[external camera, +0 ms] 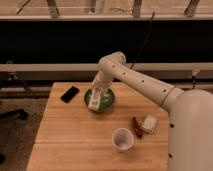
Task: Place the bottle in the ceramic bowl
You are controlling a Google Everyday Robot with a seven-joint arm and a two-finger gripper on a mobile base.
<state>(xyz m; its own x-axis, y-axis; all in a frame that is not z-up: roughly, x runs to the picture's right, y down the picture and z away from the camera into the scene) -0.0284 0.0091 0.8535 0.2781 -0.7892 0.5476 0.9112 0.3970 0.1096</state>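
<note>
The green ceramic bowl (107, 99) sits at the back middle of the wooden table (65, 135). My gripper (96, 96) reaches down from the right over the bowl's left part. It is part open at the small white bottle (93, 103), which shows upright over the bowl's left front rim. The arm hides part of the bowl's inside, so I cannot tell whether the bottle touches the bowl.
A black phone (70, 93) lies left of the bowl. A white cup (123, 138) stands at the front middle. A dark red object (136, 127) and a white squarish block (149, 123) lie to the right. A dark wall and rails run behind the table.
</note>
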